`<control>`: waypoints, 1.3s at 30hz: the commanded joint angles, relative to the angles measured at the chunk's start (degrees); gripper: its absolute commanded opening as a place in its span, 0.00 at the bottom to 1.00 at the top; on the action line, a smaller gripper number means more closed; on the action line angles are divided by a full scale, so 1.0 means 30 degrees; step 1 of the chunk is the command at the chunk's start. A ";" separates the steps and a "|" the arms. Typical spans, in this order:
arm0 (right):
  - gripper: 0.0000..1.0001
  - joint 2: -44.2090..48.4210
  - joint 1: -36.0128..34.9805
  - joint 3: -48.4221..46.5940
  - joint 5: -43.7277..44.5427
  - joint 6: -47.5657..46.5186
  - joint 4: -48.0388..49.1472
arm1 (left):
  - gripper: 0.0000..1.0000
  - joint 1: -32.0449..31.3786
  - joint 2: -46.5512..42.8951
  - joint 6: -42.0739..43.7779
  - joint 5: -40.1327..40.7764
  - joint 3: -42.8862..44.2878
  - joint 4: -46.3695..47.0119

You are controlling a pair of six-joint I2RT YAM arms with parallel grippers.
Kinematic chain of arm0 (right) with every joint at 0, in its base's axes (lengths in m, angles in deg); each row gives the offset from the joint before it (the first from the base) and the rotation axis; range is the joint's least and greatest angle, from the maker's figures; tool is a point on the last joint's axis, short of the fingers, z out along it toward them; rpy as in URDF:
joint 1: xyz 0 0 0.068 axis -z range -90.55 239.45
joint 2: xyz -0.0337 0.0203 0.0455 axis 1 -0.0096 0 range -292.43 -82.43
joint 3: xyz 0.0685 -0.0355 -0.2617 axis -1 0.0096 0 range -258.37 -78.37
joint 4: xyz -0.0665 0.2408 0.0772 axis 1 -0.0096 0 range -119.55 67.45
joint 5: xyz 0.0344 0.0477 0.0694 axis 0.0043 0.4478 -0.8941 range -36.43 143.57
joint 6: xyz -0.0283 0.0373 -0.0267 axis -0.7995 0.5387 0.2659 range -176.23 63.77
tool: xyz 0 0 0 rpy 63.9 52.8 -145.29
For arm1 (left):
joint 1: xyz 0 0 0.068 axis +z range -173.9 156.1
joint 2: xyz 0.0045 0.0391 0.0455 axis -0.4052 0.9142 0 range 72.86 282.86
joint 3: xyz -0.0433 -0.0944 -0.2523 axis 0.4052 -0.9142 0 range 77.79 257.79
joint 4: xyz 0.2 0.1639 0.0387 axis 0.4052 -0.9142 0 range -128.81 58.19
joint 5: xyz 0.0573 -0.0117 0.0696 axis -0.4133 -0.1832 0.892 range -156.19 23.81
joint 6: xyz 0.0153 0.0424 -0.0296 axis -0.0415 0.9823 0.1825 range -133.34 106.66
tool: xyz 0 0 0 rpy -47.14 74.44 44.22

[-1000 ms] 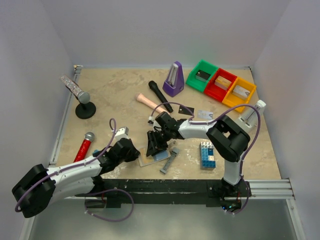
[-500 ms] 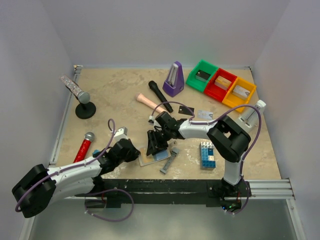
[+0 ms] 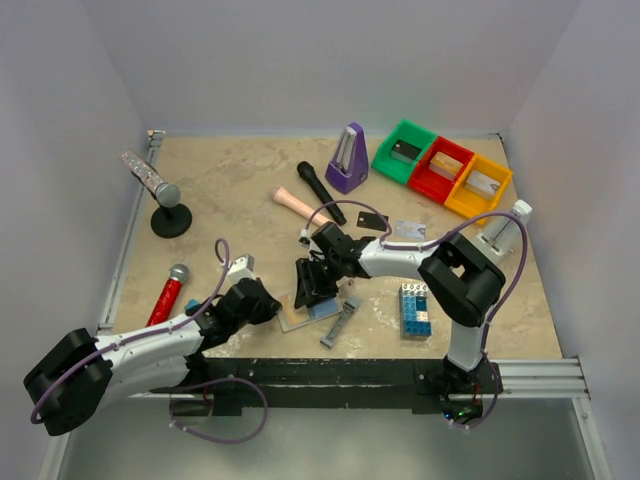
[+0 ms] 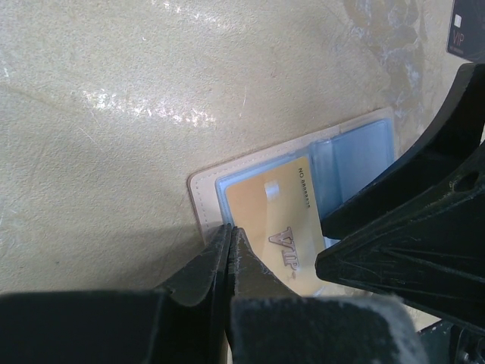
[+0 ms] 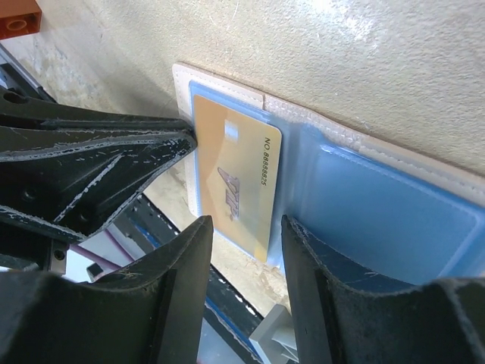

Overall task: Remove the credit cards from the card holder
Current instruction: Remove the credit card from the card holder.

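On the beige mottled tabletop boxed in by pale walls, near the middle of its front edge: left gripper with jaws pressed together, tips bearing on the pale stitched rim of the flat light-blue bifold card holder, probably to pin it flat. Right gripper with fingers apart, straddling the gold-tan VIP card on the holder's panel, seemingly lined up to pinch and slide it free. Farther toward the back edge, a black card and a greyish card lying loose, presumably already removed.

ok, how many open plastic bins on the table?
3, in a row at the far right: green open-topped plastic bin beside the purple pyramid-shaped metronome, red plastic bin in the middle, orange plastic bin at the right end. None looks hidden.
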 commanded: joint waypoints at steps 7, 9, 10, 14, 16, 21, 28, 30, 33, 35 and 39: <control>0.43 0.0738 0.0043 0.0921 -0.1368 0.0686 0.2763 | 0.00 0.0029 0.0329 -0.0165 0.0250 -0.0714 -0.0912; 0.41 0.0768 0.0043 0.1155 -0.2100 0.1008 0.3729 | 0.00 0.0029 0.0388 -0.0195 0.0220 -0.0743 -0.0882; 0.41 0.0768 0.0043 0.1244 -0.2365 0.1155 0.3791 | 0.00 0.0029 0.0446 -0.0224 0.0221 -0.0773 -0.0853; 0.40 0.0855 0.0043 0.1683 -0.2952 0.1682 0.5517 | 0.00 0.0029 0.0359 -0.0282 0.0279 -0.0860 -0.0794; 0.40 0.0943 0.0101 0.1975 -0.3216 0.1917 0.6132 | 0.00 0.0000 0.0330 -0.0312 0.0279 -0.0919 -0.0794; 0.40 0.0915 0.0306 0.2445 -0.4094 0.2766 0.7773 | 0.00 0.0029 0.0271 -0.0400 0.0338 -0.1066 -0.0736; 0.40 0.0417 0.0891 0.3470 -0.5149 0.4640 1.1111 | 0.00 0.0029 -0.0022 -0.0546 0.0425 -0.1329 -0.0677; 0.40 0.0212 0.0951 0.3530 -0.5326 0.4876 1.1555 | 0.00 0.0029 -0.0022 -0.0546 0.0397 -0.1330 -0.0590; 0.39 0.0065 0.0951 0.3326 -0.5531 0.4877 1.1527 | 0.00 0.0029 0.0095 -0.0575 0.0309 -0.1388 -0.0443; 0.39 0.0035 0.0951 0.3208 -0.5590 0.4819 1.1410 | 0.00 0.0029 0.0153 -0.0605 0.0221 -0.1476 -0.0442; 0.39 -0.0052 0.0922 0.2740 -0.5707 0.4409 1.0445 | 0.00 0.0029 0.0212 -0.0576 0.0045 -0.1505 0.0640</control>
